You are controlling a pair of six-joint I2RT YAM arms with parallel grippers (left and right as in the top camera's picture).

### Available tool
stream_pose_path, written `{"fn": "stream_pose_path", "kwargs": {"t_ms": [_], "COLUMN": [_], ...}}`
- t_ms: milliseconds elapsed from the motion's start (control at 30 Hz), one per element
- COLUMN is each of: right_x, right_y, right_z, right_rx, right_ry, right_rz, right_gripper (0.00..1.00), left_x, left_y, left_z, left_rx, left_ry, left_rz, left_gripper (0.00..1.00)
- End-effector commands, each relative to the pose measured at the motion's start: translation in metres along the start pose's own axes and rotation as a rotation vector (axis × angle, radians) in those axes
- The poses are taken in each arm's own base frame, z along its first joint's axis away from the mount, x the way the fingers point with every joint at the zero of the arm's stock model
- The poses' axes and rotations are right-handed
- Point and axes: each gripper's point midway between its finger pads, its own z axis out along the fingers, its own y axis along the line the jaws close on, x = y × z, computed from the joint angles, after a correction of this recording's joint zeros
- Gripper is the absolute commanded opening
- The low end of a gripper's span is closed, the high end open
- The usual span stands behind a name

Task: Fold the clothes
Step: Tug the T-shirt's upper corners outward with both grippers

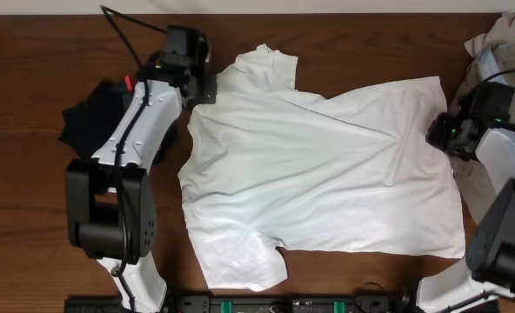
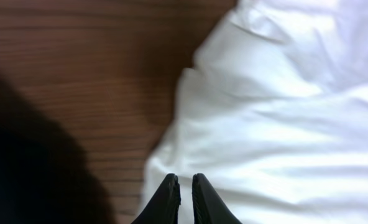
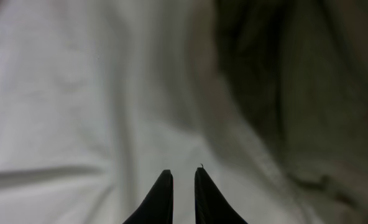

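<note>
Far out to the left of the white T-shirt (image 1: 327,174), a black garment (image 1: 83,122) is lying bunched on the table (image 1: 31,52), half under the left arm. The left gripper (image 1: 205,85) is sitting at the shirt's upper left edge, just below the sleeve. In its wrist view the fingers (image 2: 165,202) are standing almost together, with only a thin slit between them, right over the cloth's border. I cannot tell whether any fabric is caught in that slit.

The shirt itself is lying spread flat across the middle of the table and is not yet folded. Creases are running across its body.

At the shirt's right edge, the right gripper (image 1: 442,132) is hanging low over the hem. Its fingers (image 3: 160,199) are likewise drawn close, and whether they are pinching cloth is hidden. A khaki-beige garment (image 1: 501,52) is crowding right up against that edge.

The worry is a shallow or missed pinch: if either side lifts with nothing caught, the shirt will be dragged askew and the fold will come out lopsided. On the right, the fingers could also snag the khaki cloth and pull it onto the shirt.
</note>
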Motion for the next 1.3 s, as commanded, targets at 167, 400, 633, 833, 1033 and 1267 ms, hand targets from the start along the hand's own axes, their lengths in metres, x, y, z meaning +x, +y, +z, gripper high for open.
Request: {"fn": "stream_pose_path", "kwargs": {"t_ms": [167, 400, 633, 833, 1033, 1267], "right_x": [-0.008, -0.017, -0.014, 0.001, -0.019, -0.058], "right_y": [-0.035, -0.051, -0.116, -0.190, -0.177, -0.064], "right_z": [0.018, 0.007, 0.011, -0.008, -0.015, -0.036], "right_rx": [0.009, -0.146, 0.122, 0.454, 0.229, -0.358], "right_ry": [-0.003, -0.022, -0.034, -0.034, -0.045, -0.096], "right_rz": [0.034, 0.108, 0.221, 0.368, 0.424, 0.177], "right_gripper": [0.07, 0.08, 0.08, 0.07, 0.05, 0.08], "left_x": [0.027, 0.042, 0.052, 0.054, 0.054, 0.051], "left_y": [-0.011, -0.010, -0.009, -0.009, -0.009, -0.009], "left_z": [0.023, 0.043, 0.054, 0.054, 0.054, 0.054], "left_rx": [0.044, 0.042, 0.040, 0.040, 0.040, 0.040], "left_ry": [0.092, 0.146, 0.179, 0.190, 0.188, 0.178], "left_rz": [0.057, 0.069, 0.068, 0.068, 0.068, 0.068], "left_gripper": [0.12, 0.13, 0.13, 0.12, 0.13, 0.13]}}
